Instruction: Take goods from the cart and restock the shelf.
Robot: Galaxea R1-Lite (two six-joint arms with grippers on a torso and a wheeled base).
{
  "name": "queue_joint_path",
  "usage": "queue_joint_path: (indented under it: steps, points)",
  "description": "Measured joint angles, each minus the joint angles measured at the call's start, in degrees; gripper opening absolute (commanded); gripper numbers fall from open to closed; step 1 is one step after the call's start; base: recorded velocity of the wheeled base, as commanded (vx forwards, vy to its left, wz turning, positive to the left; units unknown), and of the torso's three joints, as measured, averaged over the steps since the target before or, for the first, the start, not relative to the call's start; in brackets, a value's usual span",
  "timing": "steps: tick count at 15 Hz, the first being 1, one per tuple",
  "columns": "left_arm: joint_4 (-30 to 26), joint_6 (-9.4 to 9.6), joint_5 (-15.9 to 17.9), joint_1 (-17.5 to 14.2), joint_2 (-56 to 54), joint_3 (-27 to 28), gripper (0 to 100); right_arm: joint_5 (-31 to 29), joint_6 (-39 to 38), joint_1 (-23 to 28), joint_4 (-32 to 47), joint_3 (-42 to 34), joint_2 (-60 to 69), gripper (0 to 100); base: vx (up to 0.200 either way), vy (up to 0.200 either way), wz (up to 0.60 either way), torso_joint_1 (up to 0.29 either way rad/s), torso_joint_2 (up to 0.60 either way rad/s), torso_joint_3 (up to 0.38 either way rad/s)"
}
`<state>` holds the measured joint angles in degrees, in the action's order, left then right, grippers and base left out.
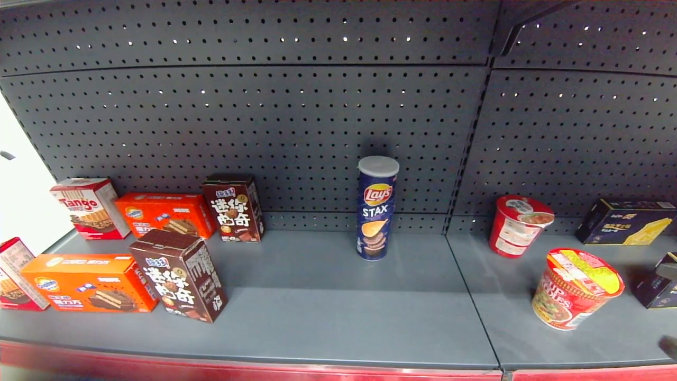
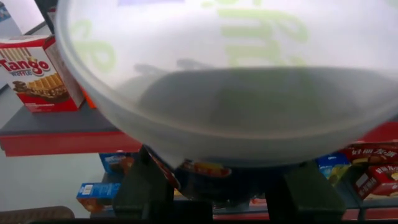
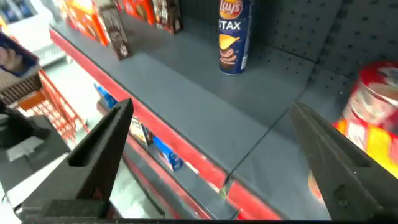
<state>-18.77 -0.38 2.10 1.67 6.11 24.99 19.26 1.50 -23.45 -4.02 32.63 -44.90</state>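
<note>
We grip a lidded canister point(image 2: 224, 81) in our left hand point(image 2: 224, 183), shelf point(image 2: 56, 127) ahead; our right hand point(image 3: 211, 112) gapes empty.

Grey shelf point(image 1: 328, 317), 1 blue chip can point(image 1: 377, 209) upright at back; translucent-lidded container point(image 2: 230, 81) close up

- A grey metal shelf point(image 1: 328, 312) with a red front lip spans the lower frame.
- Left: a wafer box point(image 1: 90, 207), orange biscuit boxes point(image 1: 165, 213) and brown chocolate boxes point(image 1: 180, 274), in two rows.
- Centre: a blue crisp can point(image 1: 376, 207) stands upright, alone.
- Right: two red noodle cups point(image 1: 575, 288) and dark blue boxes point(image 1: 624, 221).
</note>
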Motion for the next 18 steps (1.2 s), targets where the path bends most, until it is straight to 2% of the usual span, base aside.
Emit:
queue_joint_path:
  steps: [4, 7, 12, 15, 18]
  points:
    - [0.3, -0.05, -0.1, -0.2, 6.1, 3.3, 0, -0.5, 3.9, -1.0, -10.3, 3.1, -15.8, 100, 0.0, 0.0, 0.0, 0.0, 0.0, 0.0]
    - [0.4, -0.02, 0.5, 0.7, 9.0, 4.1, 0, 0.7, 4.8, -1.4, -13.5, 9.6, -26.8, 100, 0.0, 0.0, 0.0, 0.0, 0.0, 0.0]
    - [0.3, -1.1, 0.9, 3.6, 9.8, 4.2, 0, 7.2, 6.2, -3.2, -15.5, 21.2, -39.4, 100, 0.0, 0.0, 0.0, 0.0, 0.0, 0.0]
    - [0.4, -1.17, 0.5, 5.6, 9.7, 4.3, 0, 10.8, 9.9, -2.3, -20.0, 24.1, -45.9, 100, 0.0, 0.0, 0.0, 0.0, 0.0, 0.0]
    - [0.4, -1.12, 0.5, 6.0, 9.4, 4.8, 0, 16.0, 12.3, -0.9, -26.5, 25.4, -52.0, 100, 0.0, 0.0, 0.0, 0.0, 0.0, 0.0]
